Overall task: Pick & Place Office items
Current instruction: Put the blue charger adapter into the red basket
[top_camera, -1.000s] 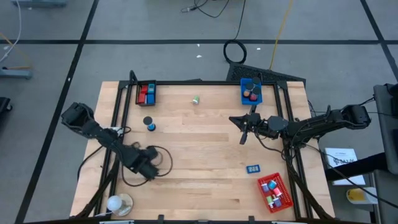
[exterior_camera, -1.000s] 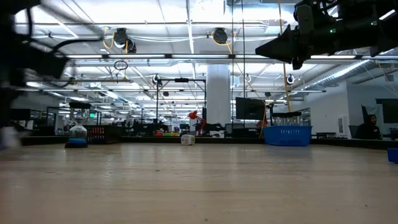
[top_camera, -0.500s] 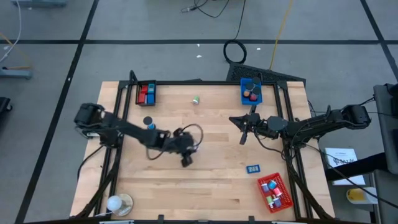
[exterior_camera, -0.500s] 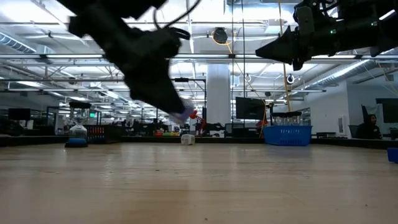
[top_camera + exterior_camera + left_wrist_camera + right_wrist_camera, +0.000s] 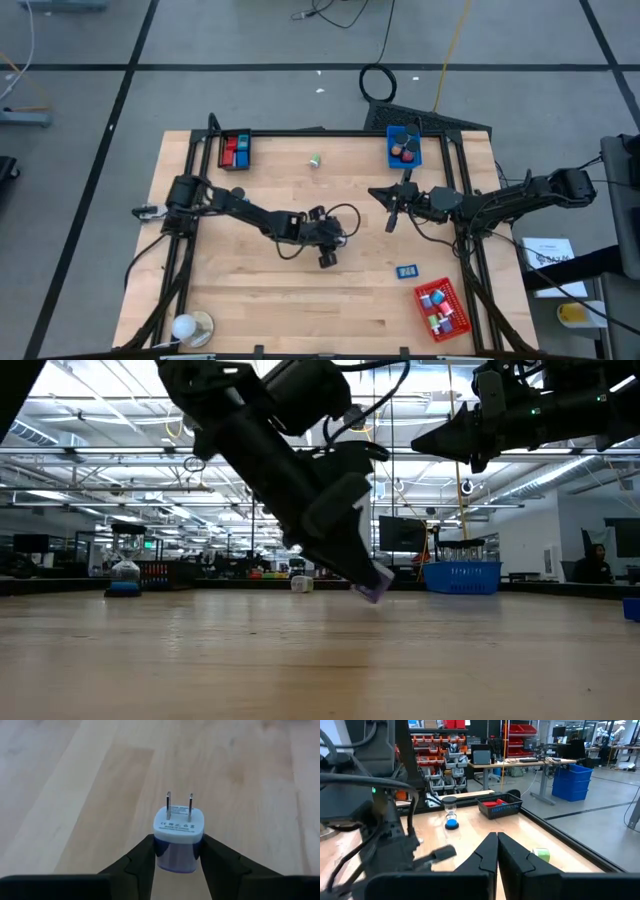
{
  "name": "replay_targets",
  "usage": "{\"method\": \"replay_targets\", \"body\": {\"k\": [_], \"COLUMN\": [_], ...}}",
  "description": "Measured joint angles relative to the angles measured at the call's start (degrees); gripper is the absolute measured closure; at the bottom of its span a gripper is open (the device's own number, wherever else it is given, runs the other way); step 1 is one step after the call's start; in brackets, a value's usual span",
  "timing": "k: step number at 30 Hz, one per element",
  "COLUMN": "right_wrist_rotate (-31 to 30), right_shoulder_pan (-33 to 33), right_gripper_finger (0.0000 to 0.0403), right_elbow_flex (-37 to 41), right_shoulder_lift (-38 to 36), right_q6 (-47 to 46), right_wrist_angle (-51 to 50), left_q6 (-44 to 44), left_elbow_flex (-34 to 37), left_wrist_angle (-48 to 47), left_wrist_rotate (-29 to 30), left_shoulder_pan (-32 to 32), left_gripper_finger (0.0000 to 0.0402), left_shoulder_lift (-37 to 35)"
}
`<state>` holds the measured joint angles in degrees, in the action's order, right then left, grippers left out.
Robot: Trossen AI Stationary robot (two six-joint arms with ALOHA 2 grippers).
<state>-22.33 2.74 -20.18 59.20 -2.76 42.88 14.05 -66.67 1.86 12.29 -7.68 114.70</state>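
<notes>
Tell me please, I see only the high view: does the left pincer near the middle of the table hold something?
Observer: Yes. In the left wrist view, the left pincer is shut on a small white and purple charger plug.
Operator: How does the plug sit in it?
Observer: Its two metal prongs point up, toward the wrist camera.
Operator: And the right pincer, is it busy?
Observer: No. In the right wrist view, the right pincer is shut with nothing between its fingers.
</notes>
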Motion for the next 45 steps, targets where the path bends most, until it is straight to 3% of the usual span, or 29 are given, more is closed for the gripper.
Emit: {"method": "replay_targets", "body": {"k": [8,19,23,35,45], "right_wrist_rotate": [0.0,0.0,0.0,-0.3,-9.0], "right_shoulder_pan": [0.0,0.0,0.0,0.4,3.4], "right_gripper_finger": [0.0399,0.0399,0.0399,0.0399,0.0399], "right_elbow_flex": [0.0,0.0,0.0,0.0,-0.2], "right_shoulder_lift": [0.0,0.0,0.0,0.1,1.9], "right_q6": [0.0,-0.4,-0.4,-2.5,-4.1], "right_wrist_angle": [0.0,0.1,0.0,-1.7,-3.1], "left_q6": [-4.3,-6.8,-9.1,-17.1,-15.5], "left_elbow_flex": [0.0,0.0,0.1,5.6,26.5], "left_wrist_angle": [10.4,8.9,6.6,7.9,32.6], "left_wrist_rotate": [-2.3,-3.3,-3.3,-3.2,-5.7], "left_shoulder_pan": [0.0,0.0,-0.1,-3.4,-3.5], "left_gripper_finger": [0.0268,0.0210,0.0206,0.0281,0.0379], "left_shoulder_lift": [4.2,4.2,3.4,-0.2,-15.2]}}
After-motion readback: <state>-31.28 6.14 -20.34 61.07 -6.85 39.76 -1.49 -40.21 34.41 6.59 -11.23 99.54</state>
